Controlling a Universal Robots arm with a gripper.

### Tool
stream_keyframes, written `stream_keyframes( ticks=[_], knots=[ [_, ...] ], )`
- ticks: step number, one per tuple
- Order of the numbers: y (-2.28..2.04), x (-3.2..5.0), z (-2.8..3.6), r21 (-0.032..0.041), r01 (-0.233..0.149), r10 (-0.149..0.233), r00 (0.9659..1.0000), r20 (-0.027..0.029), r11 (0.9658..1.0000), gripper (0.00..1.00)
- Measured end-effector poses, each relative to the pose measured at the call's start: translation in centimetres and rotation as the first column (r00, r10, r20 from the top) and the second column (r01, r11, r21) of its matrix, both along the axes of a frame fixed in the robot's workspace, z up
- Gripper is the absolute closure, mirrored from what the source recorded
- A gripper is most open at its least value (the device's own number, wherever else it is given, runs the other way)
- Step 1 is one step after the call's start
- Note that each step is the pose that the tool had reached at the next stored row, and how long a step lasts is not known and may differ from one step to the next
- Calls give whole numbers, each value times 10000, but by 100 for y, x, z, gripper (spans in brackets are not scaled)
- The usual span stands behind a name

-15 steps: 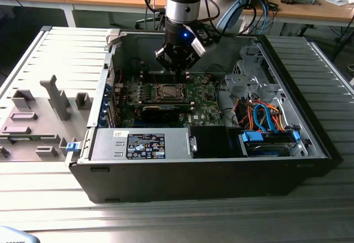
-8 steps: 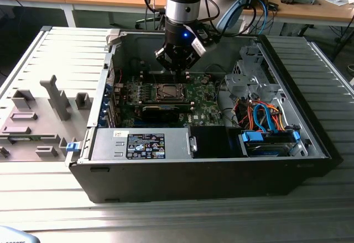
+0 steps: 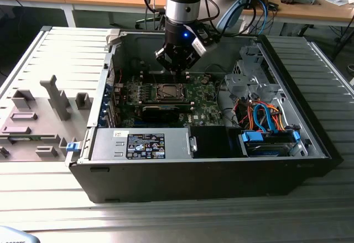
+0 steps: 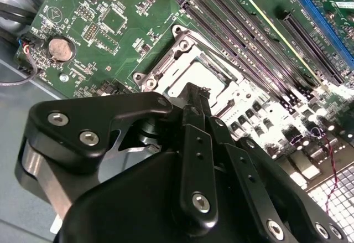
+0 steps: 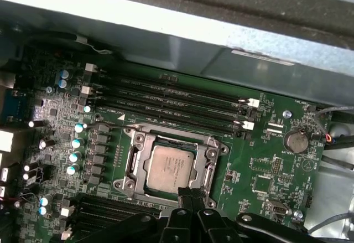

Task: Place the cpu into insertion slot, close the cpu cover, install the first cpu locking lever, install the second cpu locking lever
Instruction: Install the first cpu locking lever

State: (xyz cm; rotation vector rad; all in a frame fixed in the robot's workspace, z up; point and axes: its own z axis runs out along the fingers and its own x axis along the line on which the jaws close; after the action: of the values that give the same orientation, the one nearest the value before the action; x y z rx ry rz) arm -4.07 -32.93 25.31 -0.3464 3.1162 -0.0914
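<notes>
The cpu [image 5: 170,168] is seated in the insertion slot [image 5: 128,183], with the cpu cover [image 5: 211,171] down around it. End effector [image 5: 188,195]: fingers together, tips at cover edge. Risk: tips slip sideways, scraping motherboard [image 5: 260,171] parts or bending cover.

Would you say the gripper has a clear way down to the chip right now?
Probably yes: the gripper hangs right beside the metal frame, the chip lies bare in its opening, and nothing stands between them.
</notes>
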Motion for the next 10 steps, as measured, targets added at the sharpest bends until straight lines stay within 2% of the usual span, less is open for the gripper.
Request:
stream_keyframes(
  ticks=[7,10],
  knots=[
    [0,0,0,2,-96,96,10000,1,10000,89],
    [0,-1,-3,8,-23,23,10000,-1,10000,89]
  ],
)
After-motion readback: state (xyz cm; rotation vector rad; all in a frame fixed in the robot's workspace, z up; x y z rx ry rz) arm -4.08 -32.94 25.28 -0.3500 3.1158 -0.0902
